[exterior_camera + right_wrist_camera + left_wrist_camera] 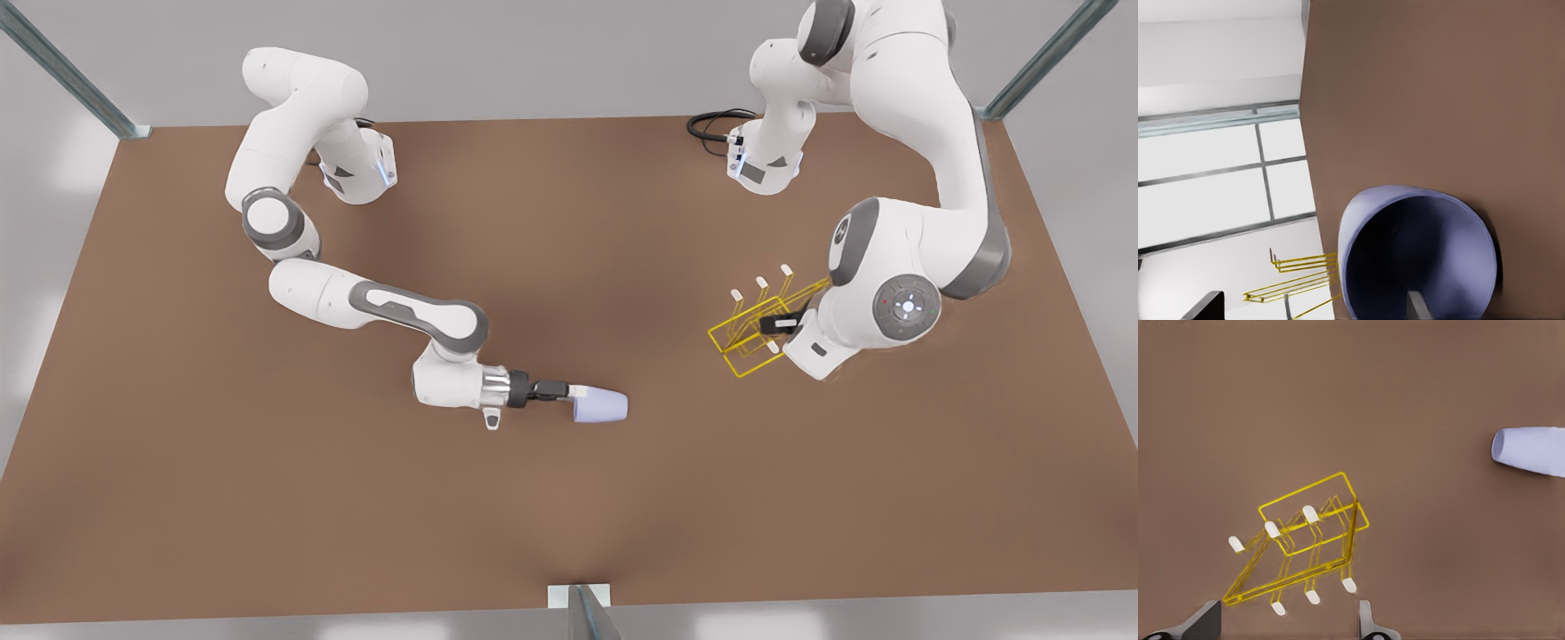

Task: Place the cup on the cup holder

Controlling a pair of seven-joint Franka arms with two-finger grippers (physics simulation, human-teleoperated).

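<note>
The flat brown desk [267, 498] carries both white Franka arms, whose bases stand near its far edge in the front view.

The arm on the front view's right is matched to the left wrist view, since the rack is seen just beneath that camera. It is bent down over the part of the desk toward the front view's right edge. The left end effector [784, 325] is seen at the small rack of thin yellow wire with white-tipped prongs, the cup holder [751, 333]; in the left wrist view its two fingers [1368, 623] are spread wide, released, with nothing gripped between them, and the cup holder [1305, 550] lies just beyond them. Whether a finger touches the wire in the front view cannot be told.

The arm on the front view's left is matched to the right wrist view, where the open mouth of the cup is seen close up. It is stretched low toward the middle of the desk. The right end effector [569, 390] is open at the rim of the small pale lavender-blue tapered cup [601, 406], one finger [1421, 308] being seen inside the cup [1418, 257].

The cup lies on its side near the middle of the desk, its closed end turned toward the cup holder, and it is well apart from the cup holder.
</note>
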